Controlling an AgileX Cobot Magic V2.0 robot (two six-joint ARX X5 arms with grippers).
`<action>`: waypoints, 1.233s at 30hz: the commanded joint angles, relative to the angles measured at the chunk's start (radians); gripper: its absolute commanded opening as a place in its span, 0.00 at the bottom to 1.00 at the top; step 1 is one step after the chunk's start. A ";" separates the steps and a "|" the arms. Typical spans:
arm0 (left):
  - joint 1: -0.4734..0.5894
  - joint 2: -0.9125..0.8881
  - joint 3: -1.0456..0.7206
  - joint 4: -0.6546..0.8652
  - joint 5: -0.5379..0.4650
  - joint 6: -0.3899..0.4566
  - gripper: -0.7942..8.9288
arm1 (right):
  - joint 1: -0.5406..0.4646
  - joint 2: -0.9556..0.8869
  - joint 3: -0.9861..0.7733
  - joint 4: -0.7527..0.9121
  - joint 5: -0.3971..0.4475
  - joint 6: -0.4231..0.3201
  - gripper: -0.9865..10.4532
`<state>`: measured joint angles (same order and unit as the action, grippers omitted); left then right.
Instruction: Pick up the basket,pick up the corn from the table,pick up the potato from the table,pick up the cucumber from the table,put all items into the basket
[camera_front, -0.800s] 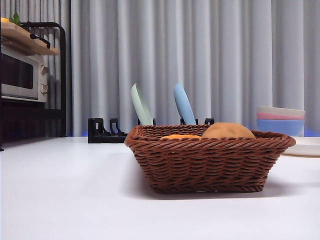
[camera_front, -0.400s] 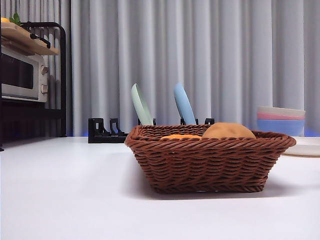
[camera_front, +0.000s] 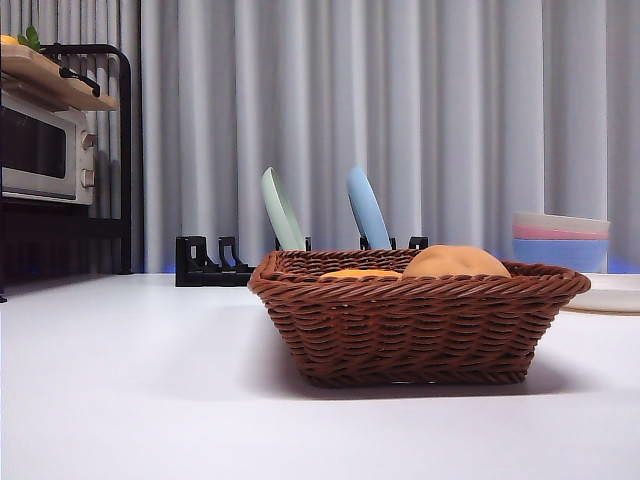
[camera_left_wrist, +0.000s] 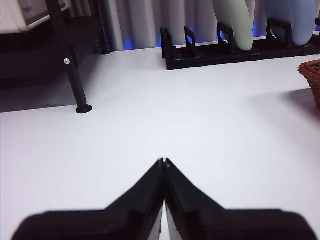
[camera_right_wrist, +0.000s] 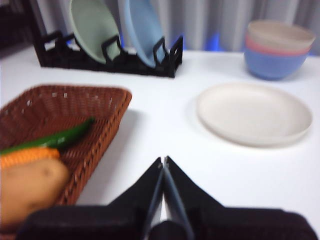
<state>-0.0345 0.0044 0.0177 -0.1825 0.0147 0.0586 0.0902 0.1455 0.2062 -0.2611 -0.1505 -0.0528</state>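
Since both grippers have their jaws pressed together on nothing, there isn't much tool action to report: the left gripper (camera_left_wrist: 163, 161) hangs over bare white table (camera_left_wrist: 175, 125) well off to the side of the basket (camera_front: 418, 318), and the right gripper (camera_right_wrist: 163, 159) sits just beside the basket's edge, between it and the cream plate (camera_right_wrist: 254, 114). Inside the basket you can see the potato (camera_right_wrist: 30, 190), the corn (camera_right_wrist: 27, 156) and the cucumber (camera_right_wrist: 52, 138) lying side by side, so the loading looks done to me. As for what could go wrong, I'd say mostly the right arm clipping the flared rim if it swings low, which could shove or tip such a light shallow basket; the potato pokes above the rim in the front view, so a bump might roll it out. Texture-wise the basket is dark brown woven wicker with a braided rim, pretty grippy, while the veggies are smooth plastic: bumpy orange cob, slim glossy green cucumber, rounded matte tan potato. Behind are a black dish rack (camera_front: 215, 262) with two upright plates and stacked pastel bowls (camera_front: 561, 240).
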 joint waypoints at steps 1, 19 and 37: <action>0.003 -0.003 -0.015 0.004 0.005 -0.006 0.08 | 0.000 -0.045 -0.077 0.038 -0.007 0.017 0.09; 0.003 -0.003 -0.015 0.005 0.005 -0.006 0.08 | 0.000 -0.144 -0.200 0.089 -0.004 0.085 0.09; 0.003 -0.003 -0.015 0.005 0.005 -0.007 0.08 | 0.000 -0.139 -0.200 0.089 0.002 0.085 0.09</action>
<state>-0.0345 0.0044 0.0177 -0.1825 0.0147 0.0586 0.0902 0.0063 0.0238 -0.1776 -0.1535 0.0223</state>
